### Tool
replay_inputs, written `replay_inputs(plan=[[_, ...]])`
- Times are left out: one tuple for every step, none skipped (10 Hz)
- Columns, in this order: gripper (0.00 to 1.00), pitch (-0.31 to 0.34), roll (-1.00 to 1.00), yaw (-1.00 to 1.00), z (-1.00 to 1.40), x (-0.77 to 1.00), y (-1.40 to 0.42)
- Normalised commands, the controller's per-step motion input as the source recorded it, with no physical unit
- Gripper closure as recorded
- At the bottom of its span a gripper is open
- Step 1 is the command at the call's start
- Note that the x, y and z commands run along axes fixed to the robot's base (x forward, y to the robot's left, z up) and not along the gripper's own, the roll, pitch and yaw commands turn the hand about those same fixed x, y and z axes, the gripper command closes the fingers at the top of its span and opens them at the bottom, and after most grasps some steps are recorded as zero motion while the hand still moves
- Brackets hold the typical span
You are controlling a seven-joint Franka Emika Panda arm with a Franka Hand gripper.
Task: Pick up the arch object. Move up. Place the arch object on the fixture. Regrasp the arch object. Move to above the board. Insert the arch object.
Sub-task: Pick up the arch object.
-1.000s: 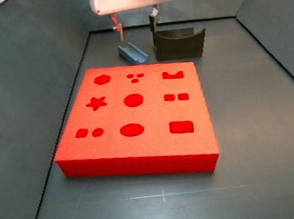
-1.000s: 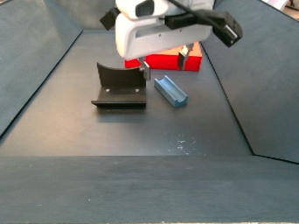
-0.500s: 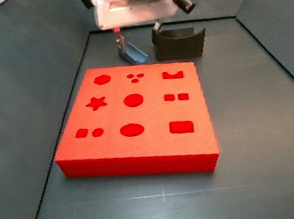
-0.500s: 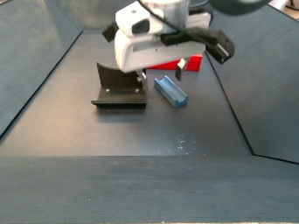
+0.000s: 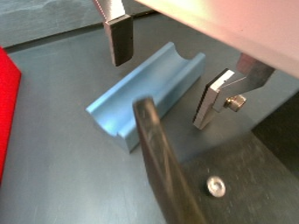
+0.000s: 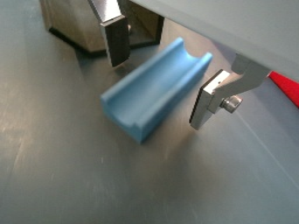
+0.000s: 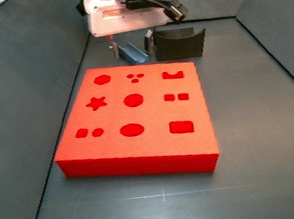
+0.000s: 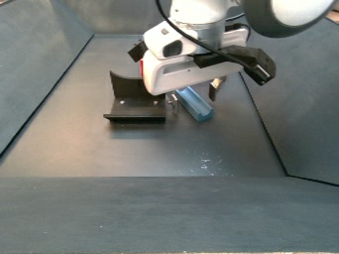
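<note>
Between the two flat silver fingers, the small light blue-grey arch object (image 5: 146,98) is lying on the dark grey floor, its curved channel facing up, with one finger (image 5: 118,37) on each long side and a clear gap showing between block and pads in both wrist views (image 6: 158,87). The jaws are standing apart, closing on nothing. The gripper (image 6: 163,74) is hanging low over the block, fingers pointing down, and the white body of the arm's hand is covering only the far end of the piece in a side view (image 8: 196,103), where the rest of it is showing just beside the dark L-shaped fixture (image 8: 133,99). From the opposite side the gripper (image 7: 135,52) is sitting behind the far edge of the large flat bright red board (image 7: 137,118) with its darker shaped recesses, next to the fixture (image 7: 179,43). A strip of that red board is also showing at the edge in a wrist view (image 5: 7,109).
</note>
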Motion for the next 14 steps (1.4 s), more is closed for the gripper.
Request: replay_inputs(plan=[[0.0,-0.027,-0.04,-0.01,-0.02,-0.22,0.17],[0.0,-0.021,-0.07,0.0,0.0,-0.14,0.18],[0.0,-0.016,-0.02,0.0,-0.07,-0.18,0.17],[0.0,-0.02,-0.03,-0.01,-0.05,-0.18,0.15],[1.0,0.0,0.0,0.0,0.0,0.0,0.0],[1.0,0.044,0.19,0.05,0.02,0.0,-0.21],[1.0,0.063,0.2,0.04,0.03,0.0,-0.22],[1.0,0.059,0.27,0.08,0.01,0.0,-0.36],[1.0,0.0,0.16,0.08,0.0,0.0,-0.22],[1.0,0.0,0.09,0.05,0.0,0.0,-0.09],[1.0,0.0,0.07,0.06,0.0,0.0,-0.13],[1.0,0.0,0.02,0.0,0.0,0.0,0.0],[1.0,0.0,0.01,0.0,0.0,0.0,-0.01],[1.0,0.0,0.0,0.0,0.0,0.0,0.0]])
